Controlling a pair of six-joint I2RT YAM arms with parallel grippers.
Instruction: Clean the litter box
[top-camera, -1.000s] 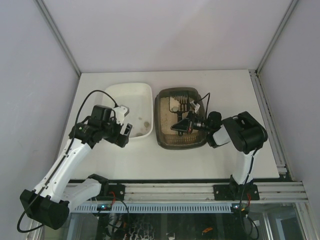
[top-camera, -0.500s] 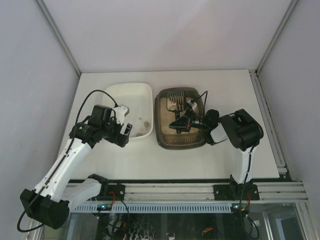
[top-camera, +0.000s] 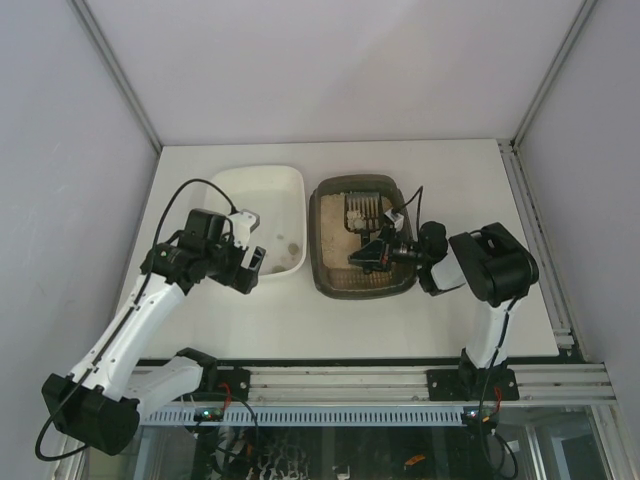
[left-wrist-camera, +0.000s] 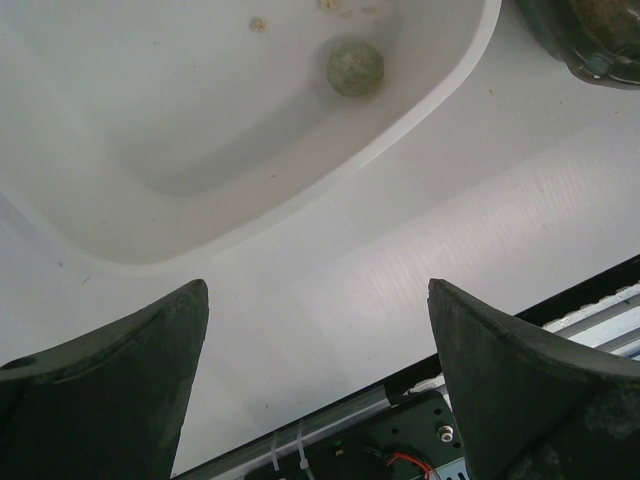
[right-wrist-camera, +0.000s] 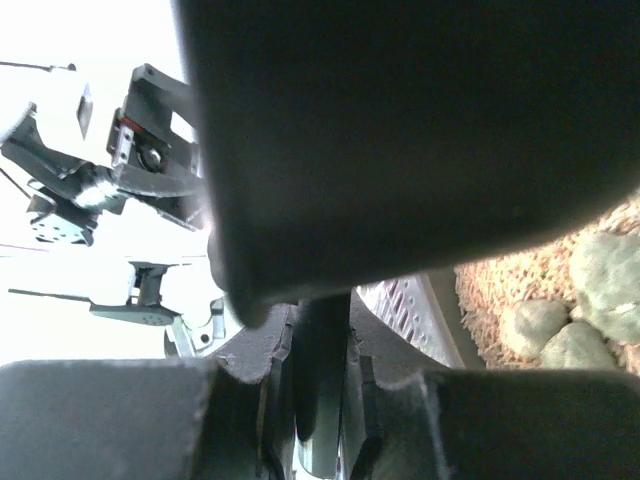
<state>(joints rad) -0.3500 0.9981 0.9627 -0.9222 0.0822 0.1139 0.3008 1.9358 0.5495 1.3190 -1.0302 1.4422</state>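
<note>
- A white table (top-camera: 450, 180) seen from above, with two robot arms mounted at its near edge and two trays side by side in the middle.
- The litter box (top-camera: 316, 240), a dark brown-grey tray with rounded corners and a thick rim, sits just right of centre. It is close to the white tray, and a narrow strip of table shows between them.
- Beige granular litter (top-camera: 332, 215) covers the floor of the litter box. In the right wrist view, several greenish-grey lumps (right-wrist-camera: 610, 265) lie on the litter.
- A black slotted scoop (top-camera: 362, 210) is inside the litter box, its slotted head towards the far end, over the litter.
- The right gripper (top-camera: 372, 255) reaches in over the near right part of the litter box, its jaws clamped on the scoop's handle. In its wrist view a dark stalk runs between the fingers, and the rest is too close and dark to read.
- The white tray (top-camera: 262, 195), left of the litter box, is about the same size. It holds two greenish-grey lumps, one near its right wall and one by its near wall, and a few beige crumbs (left-wrist-camera: 258, 22).
- The left gripper (top-camera: 248, 262) hangs over the table at the near left corner of the white tray. Its dark fingers (left-wrist-camera: 110, 390) are spread wide with nothing between them.
</note>
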